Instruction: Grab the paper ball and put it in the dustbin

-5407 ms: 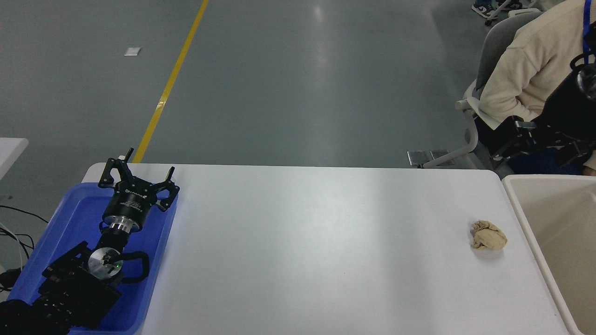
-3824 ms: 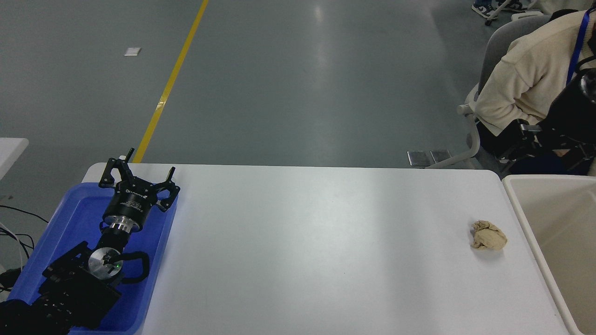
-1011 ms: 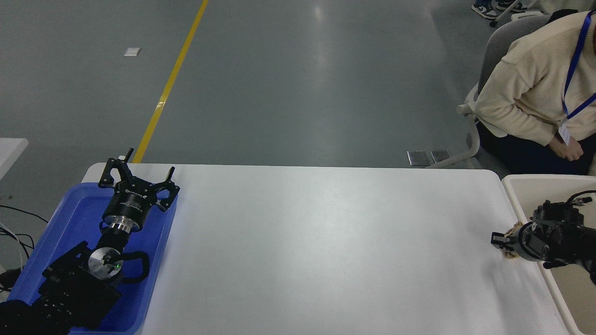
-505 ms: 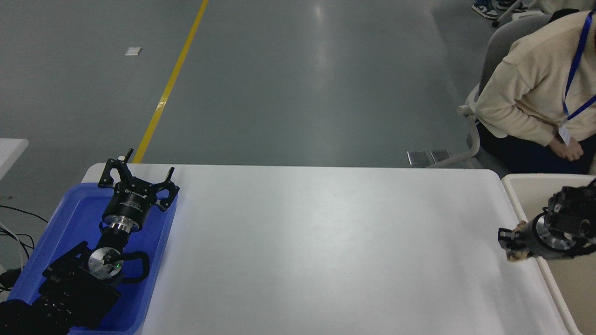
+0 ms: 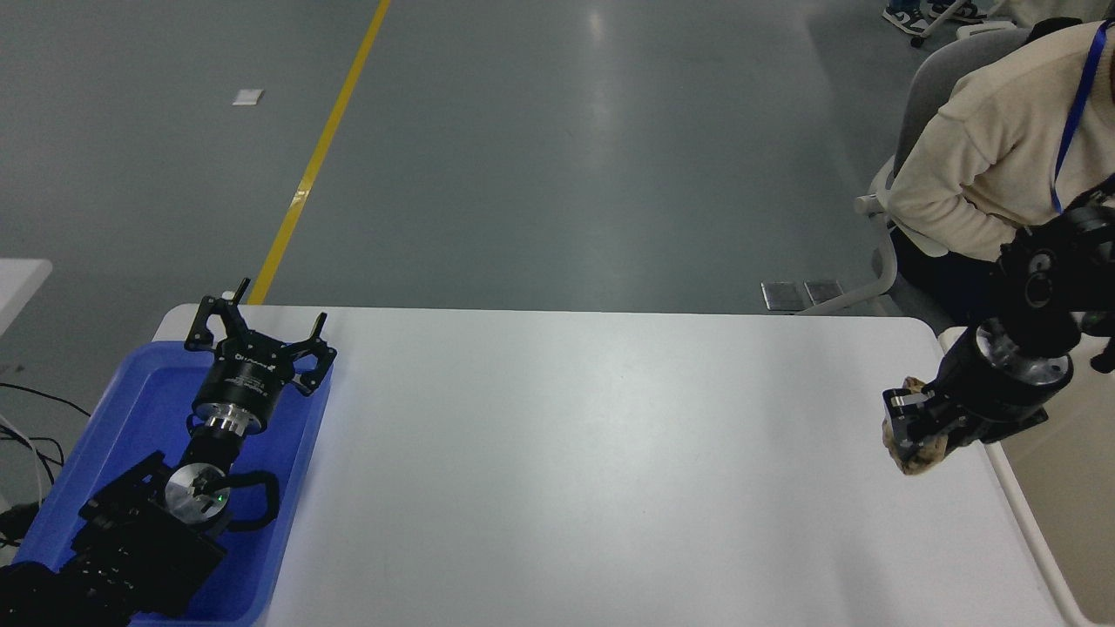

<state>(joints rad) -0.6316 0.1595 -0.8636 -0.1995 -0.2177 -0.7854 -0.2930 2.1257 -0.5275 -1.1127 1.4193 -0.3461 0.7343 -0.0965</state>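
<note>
The tan paper ball (image 5: 916, 458) is clamped in my right gripper (image 5: 910, 433), which is shut on it and holds it above the white table (image 5: 592, 453) near its right edge. Only the ball's lower part and a bit of its top show past the black fingers. The right arm comes in from the right edge, over the cream dustbin (image 5: 1010, 488). The dustbin stands just right of the table, partly hidden by the arm and cut off by the picture's edge. My left gripper (image 5: 254, 326) is open, parked over the blue tray at the lower left.
A shallow blue tray (image 5: 131, 418) lies at the table's left end under the left arm. A person in a cream sweater (image 5: 984, 157) sits on a grey chair beyond the far right corner. Cables hang at the left edge.
My right gripper came in from the right, closed on the paper ball and has lifted it off the table, swinging up and slightly left. The left arm has not moved.
</note>
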